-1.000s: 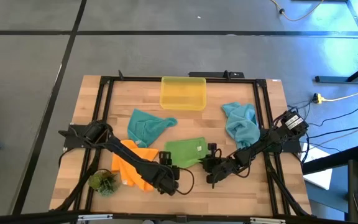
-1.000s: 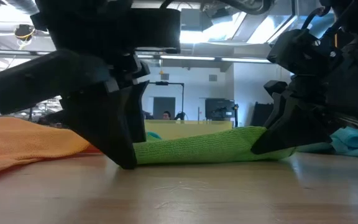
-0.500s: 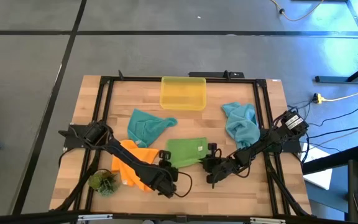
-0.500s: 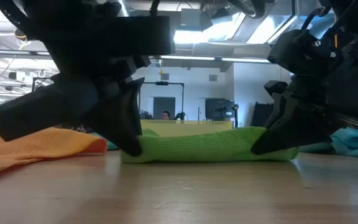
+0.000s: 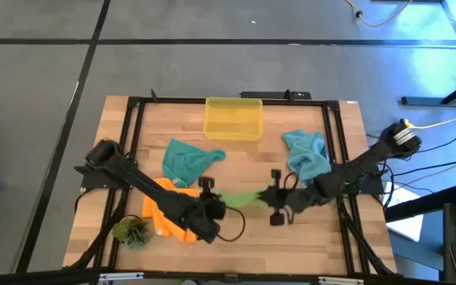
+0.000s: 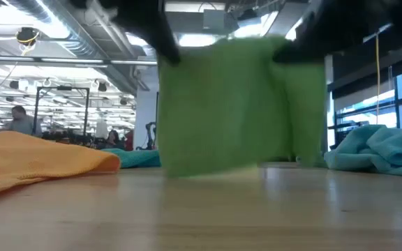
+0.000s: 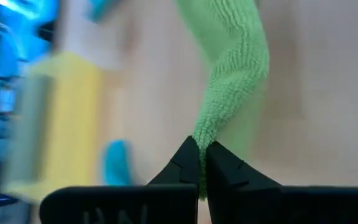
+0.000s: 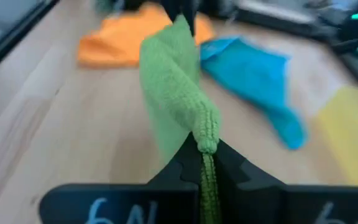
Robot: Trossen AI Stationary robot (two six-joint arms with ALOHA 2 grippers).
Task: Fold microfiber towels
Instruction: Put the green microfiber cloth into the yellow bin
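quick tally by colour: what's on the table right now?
Orange towel: 1
Green towel, held up between the left hand and right hand: 1
Teal-blue towels: 2
Yellow bin: 1
Green plant tuft: 1
Total: 6
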